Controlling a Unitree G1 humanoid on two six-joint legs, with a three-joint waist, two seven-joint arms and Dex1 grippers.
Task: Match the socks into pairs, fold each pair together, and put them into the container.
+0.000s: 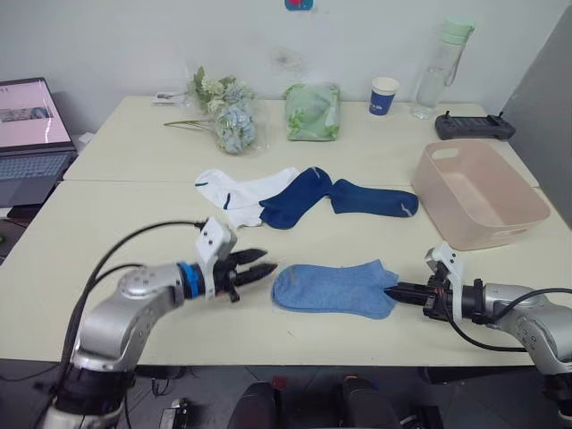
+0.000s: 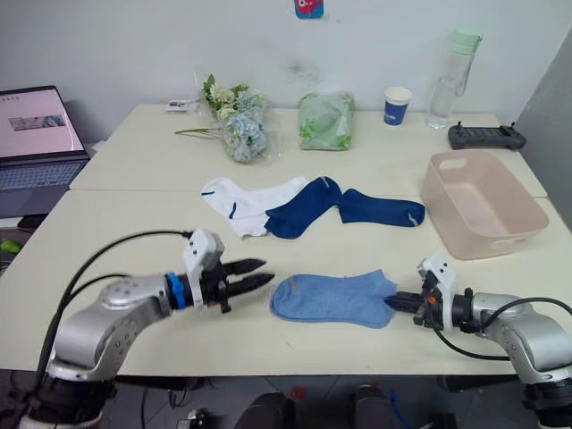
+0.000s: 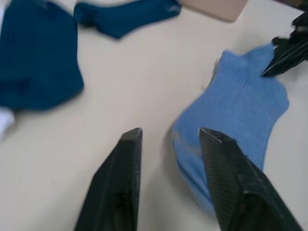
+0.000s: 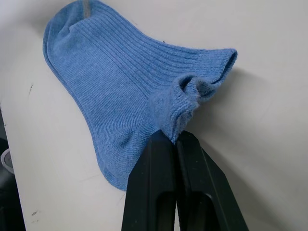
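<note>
Right gripper pinches the cuff of the light blue knit ankle sock, which lies flat at the table's front edge. Left gripper sits half open just beside its toe, not touching. Pale pink plastic tub stands far right.

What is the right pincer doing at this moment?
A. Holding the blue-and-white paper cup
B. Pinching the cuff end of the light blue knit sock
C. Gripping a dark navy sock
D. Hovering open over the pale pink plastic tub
B: the right pincer has its two black fingers closed on a bunched bit of fabric at the cuff end of the light blue knit sock, as the right wrist view shows.
</note>
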